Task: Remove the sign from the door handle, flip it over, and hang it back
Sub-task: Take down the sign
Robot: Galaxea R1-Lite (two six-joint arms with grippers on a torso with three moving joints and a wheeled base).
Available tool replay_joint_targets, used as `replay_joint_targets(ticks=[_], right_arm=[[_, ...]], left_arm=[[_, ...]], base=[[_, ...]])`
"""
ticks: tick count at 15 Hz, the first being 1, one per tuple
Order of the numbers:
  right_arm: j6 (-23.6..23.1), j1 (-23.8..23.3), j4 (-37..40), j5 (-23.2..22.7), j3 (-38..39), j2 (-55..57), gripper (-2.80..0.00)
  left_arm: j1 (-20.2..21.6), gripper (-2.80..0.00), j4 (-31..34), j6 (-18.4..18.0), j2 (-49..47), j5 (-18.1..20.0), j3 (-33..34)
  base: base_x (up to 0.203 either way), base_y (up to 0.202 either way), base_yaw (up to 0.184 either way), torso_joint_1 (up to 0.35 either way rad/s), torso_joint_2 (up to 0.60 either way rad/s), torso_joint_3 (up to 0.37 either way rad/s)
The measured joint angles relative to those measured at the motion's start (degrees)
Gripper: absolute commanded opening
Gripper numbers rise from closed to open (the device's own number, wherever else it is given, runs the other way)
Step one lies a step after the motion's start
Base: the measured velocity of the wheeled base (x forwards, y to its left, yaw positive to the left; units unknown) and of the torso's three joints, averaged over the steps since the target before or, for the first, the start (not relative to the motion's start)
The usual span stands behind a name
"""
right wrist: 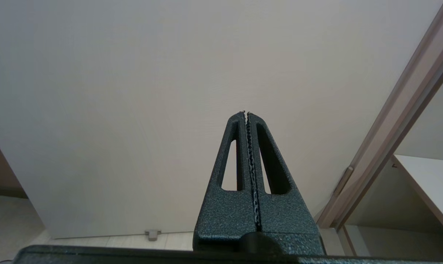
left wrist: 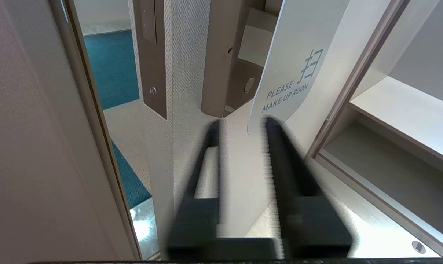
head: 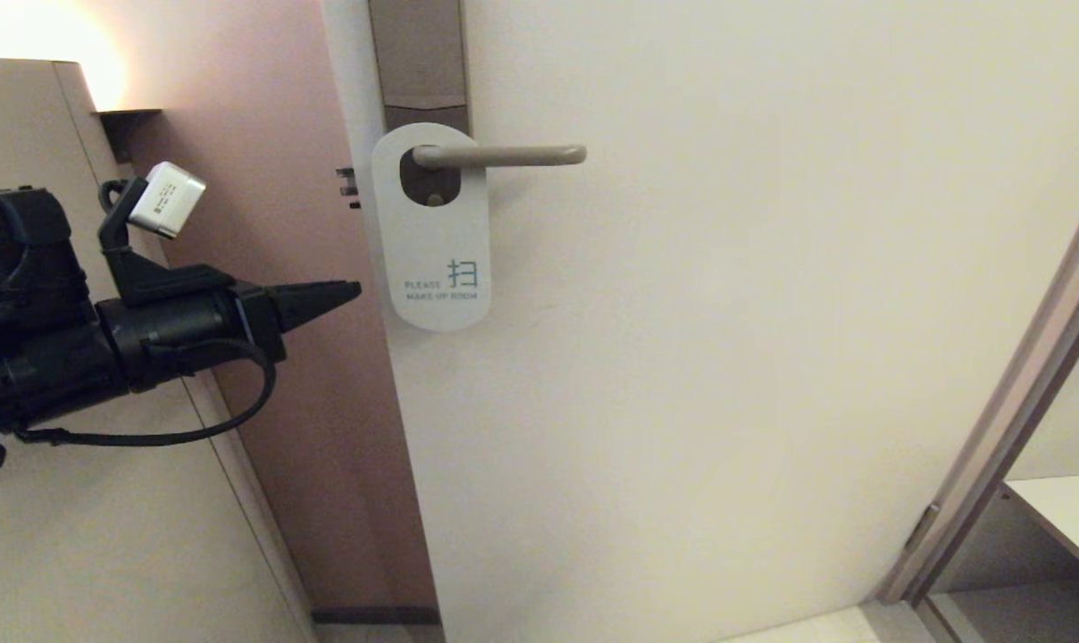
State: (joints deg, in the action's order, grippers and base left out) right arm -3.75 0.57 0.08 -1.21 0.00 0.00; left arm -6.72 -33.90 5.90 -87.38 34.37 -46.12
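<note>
In the head view the sign (head: 431, 228), a flat white card with rounded ends, hangs by its oval hole on the door handle (head: 504, 156), a slim straight matte beige lever sticking out of a tall brown backplate (head: 419, 62) near the door's (head: 727, 357) left edge; teal lettering reads "PLEASE MAKE UP ROOM". The left gripper (head: 347, 291) points at the door edge just beside the card's lower half, apart from it, and from this side its black tips look like one wedge. The left wrist view shows what that hides: the left gripper (left wrist: 241, 124) has its two ribbed fingers (left wrist: 280, 154) spread with a clear gap, somewhat blurred, the card's lower corner (left wrist: 295, 73) seemingly just past the tips and not between them. It also shows a metal plate set into the woven-textured door edge and teal carpet beyond. In the right wrist view the right gripper (right wrist: 246, 113) has its pebbled black fingers pressed together, facing the plain door low down.
</note>
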Motion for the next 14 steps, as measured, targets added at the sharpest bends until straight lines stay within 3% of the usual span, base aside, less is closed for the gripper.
replay_joint_targets(ticks=[5,10,14], right_arm=[[0.0,0.0,0.0,0.0,0.0,0.0,-2.8],[0.0,0.0,0.0,0.0,0.0,0.0,-2.8],[0.0,0.0,0.0,0.0,0.0,0.0,-2.8]], left_arm=[[-0.3,0.0,0.1,0.1,0.3,0.2,0.0],[-2.3,0.0,0.0,4.1,1.8,2.9,-0.3],[-2.4,0.0,0.1,4.4,2.4,7.7,-0.3]], base=[[0.0,0.0,0.0,0.0,0.0,0.0],[0.0,0.0,0.0,0.0,0.0,0.0],[0.0,0.0,0.0,0.0,0.0,0.0]])
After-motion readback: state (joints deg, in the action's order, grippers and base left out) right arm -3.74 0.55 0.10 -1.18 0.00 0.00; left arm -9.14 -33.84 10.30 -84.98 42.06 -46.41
